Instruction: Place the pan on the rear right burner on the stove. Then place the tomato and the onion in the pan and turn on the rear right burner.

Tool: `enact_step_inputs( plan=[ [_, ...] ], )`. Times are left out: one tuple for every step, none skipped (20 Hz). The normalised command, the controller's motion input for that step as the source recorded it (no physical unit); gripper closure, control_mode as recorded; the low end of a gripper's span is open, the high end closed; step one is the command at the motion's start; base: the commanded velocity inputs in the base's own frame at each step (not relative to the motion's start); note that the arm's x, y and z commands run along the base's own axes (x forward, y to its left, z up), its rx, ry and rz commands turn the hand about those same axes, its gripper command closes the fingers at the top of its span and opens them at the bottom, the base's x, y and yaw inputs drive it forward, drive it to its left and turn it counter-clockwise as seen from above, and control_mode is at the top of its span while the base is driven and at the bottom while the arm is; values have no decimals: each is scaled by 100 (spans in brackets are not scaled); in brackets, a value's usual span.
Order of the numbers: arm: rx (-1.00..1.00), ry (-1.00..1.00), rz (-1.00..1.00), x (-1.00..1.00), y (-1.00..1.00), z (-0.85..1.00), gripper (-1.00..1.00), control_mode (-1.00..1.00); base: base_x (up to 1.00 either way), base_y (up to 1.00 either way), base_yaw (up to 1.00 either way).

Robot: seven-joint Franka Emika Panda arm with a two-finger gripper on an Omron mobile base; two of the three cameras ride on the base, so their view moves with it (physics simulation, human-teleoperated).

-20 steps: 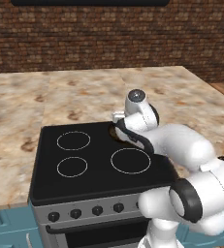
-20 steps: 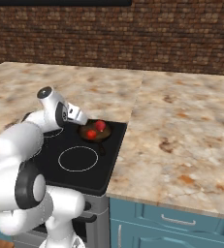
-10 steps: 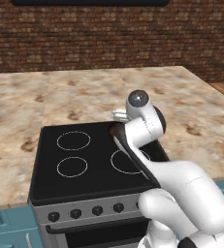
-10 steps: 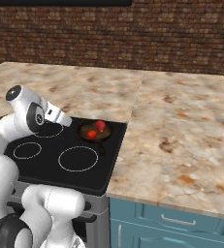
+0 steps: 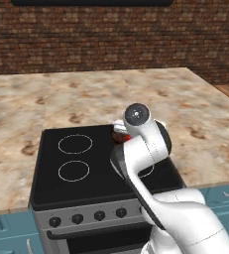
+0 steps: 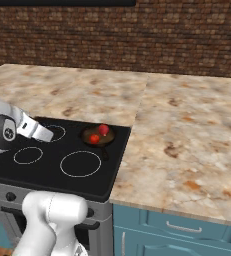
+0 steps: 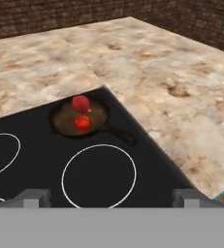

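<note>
Stove (image 6: 47, 172): pan (image 6: 97, 136) sitting at rear right corner, covering small ring there, handle pointing front. Tomato (image 7: 83, 122) and onion (image 7: 80, 102) lying inside, touching. Gripper (image 7: 108, 197) hanging wide open, empty, above front right ring. Placing looking done; remaining step likely calling for reaching knob row (image 5: 87, 217) on front panel.

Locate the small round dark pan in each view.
Left base view: small round dark pan at centre, mostly hidden behind the arm.
Right base view: left of centre.
Hand view: upper left of centre.
Shared landmark: black glass stove's rear right corner.
</note>
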Motion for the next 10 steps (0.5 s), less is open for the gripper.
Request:
enact_step_inputs(
  plan=[
    [0, -7, 0, -66, 41, 0, -100, -100, 0, 0, 0],
    [0, -9, 0, -60, 47, 0, -100, -100, 0, 0, 0],
    [-2, -10, 0, -54, 49, 0, -100, -100, 0, 0, 0],
    [-3, -11, 0, -51, 51, 0, -100, -100, 0, 0, 0],
    [-3, -12, 0, -51, 50, 0, -100, -100, 0, 0, 0],
    [-5, -13, 0, -54, 51, 0, -100, -100, 0, 0, 0],
    [-5, -13, 0, -52, 51, 0, -100, -100, 0, 0, 0],
    [-5, -14, 0, -58, 49, -1, -100, -100, 0, 0, 0],
    [-5, -15, 0, -59, 51, -4, -100, -100, 0, 0, 0],
    [-5, -14, 0, -60, 50, -4, -100, -100, 0, 0, 0]
  ],
)
